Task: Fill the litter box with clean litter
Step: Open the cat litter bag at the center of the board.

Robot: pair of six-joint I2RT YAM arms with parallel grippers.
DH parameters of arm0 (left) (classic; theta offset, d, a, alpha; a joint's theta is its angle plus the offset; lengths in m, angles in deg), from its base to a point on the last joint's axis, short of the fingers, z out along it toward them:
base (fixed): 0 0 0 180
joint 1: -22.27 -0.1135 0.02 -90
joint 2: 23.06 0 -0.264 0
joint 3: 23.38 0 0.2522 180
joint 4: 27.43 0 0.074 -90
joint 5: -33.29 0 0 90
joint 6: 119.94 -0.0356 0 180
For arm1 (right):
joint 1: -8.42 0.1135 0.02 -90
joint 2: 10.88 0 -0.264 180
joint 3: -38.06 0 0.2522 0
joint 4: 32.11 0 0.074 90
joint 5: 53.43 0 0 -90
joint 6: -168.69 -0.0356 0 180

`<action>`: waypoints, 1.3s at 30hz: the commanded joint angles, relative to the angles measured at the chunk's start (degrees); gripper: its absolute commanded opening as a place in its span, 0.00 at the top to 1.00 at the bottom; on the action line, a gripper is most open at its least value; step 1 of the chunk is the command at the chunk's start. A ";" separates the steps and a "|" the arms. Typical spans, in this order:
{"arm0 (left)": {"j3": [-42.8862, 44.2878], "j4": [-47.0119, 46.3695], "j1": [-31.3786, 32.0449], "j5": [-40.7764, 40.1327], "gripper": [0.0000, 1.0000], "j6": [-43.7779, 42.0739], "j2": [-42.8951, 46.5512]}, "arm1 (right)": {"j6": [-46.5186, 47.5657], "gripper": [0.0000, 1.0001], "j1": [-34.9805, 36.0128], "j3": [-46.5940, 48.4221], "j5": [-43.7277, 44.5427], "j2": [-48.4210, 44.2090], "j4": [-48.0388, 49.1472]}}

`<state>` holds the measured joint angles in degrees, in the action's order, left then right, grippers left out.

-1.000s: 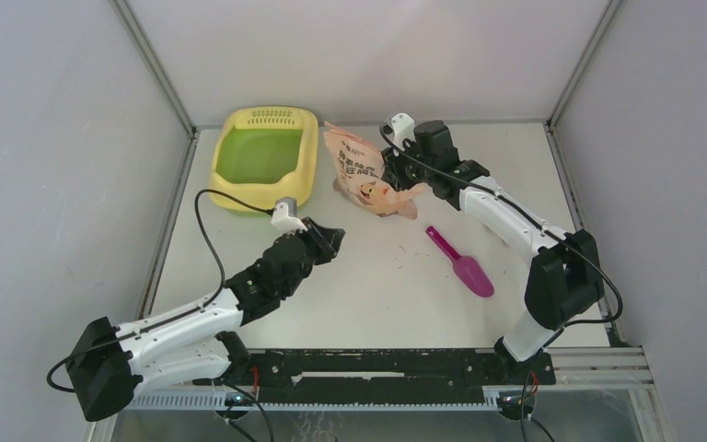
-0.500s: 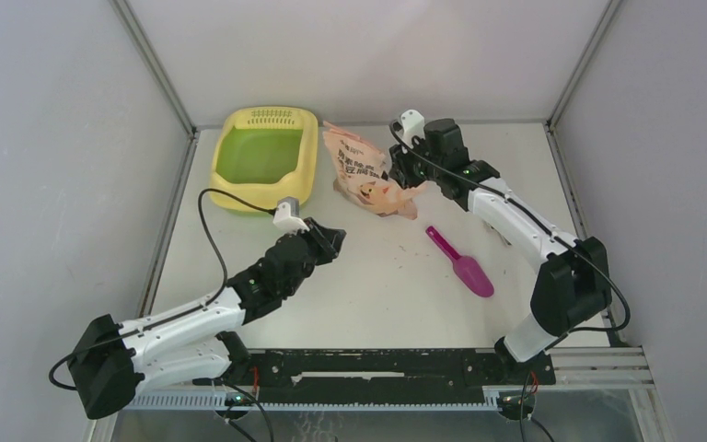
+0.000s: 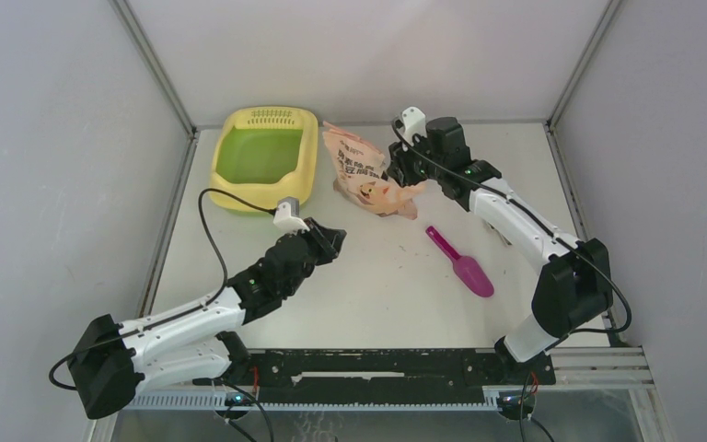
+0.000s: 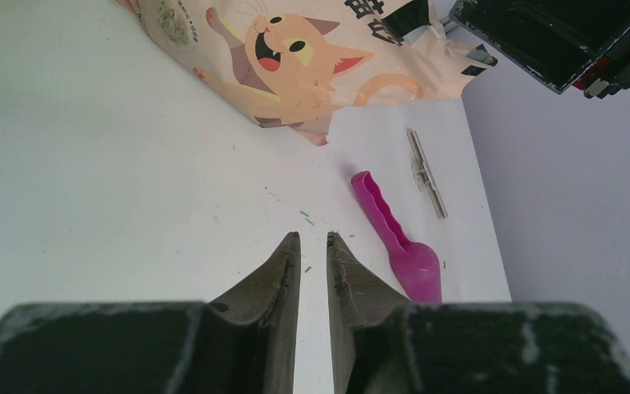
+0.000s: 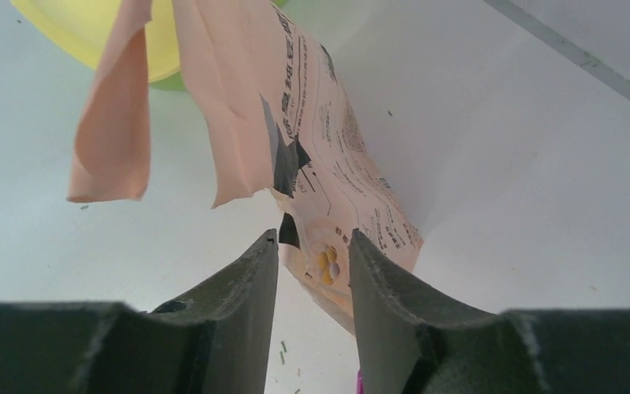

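The litter box [image 3: 264, 157], pale yellow with a bare green floor, stands at the back left; its rim [image 5: 66, 20] shows in the right wrist view. No clean litter shows apart from a few stray green bits [image 4: 305, 217] on the table. To the right of the box a peach bag [image 3: 364, 172] with a cat print [image 4: 283, 49] is propped up, its torn top flaps [image 5: 111, 123] hanging loose. My right gripper [image 5: 312, 235] [image 3: 394, 175] is open, its fingers on either side of the bag's lower edge. My left gripper [image 4: 312, 236] [image 3: 334, 241] hovers mid-table, narrowly open and empty.
A magenta scoop [image 3: 461, 262] [image 4: 398, 246] lies on the table right of centre. A thin grey strip [image 4: 425, 172] lies beyond it, near the right edge. Grey walls close in the table at the back and both sides.
The right gripper's jaws have widened at the bag, and the arm shifted slightly right. The bag stands as before. The left arm has not moved.
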<state>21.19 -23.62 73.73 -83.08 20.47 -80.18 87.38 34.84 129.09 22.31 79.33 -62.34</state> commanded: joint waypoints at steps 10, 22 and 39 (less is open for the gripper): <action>3.21 -1.48 -0.40 -0.01 0.78 -2.07 -0.18 | -2.37 0.66 0.65 0.10 -3.23 0.77 6.66; 3.29 -1.03 -0.89 -0.08 0.78 -2.42 -0.01 | -3.50 0.68 1.00 0.08 -2.93 2.62 9.24; 3.73 -1.55 -1.23 0.51 0.78 -2.34 -1.72 | -2.75 0.66 -0.13 0.07 -2.18 2.42 8.91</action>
<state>21.19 -23.54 72.86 -83.06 19.51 -81.58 84.52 35.10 129.09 19.90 82.37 -55.46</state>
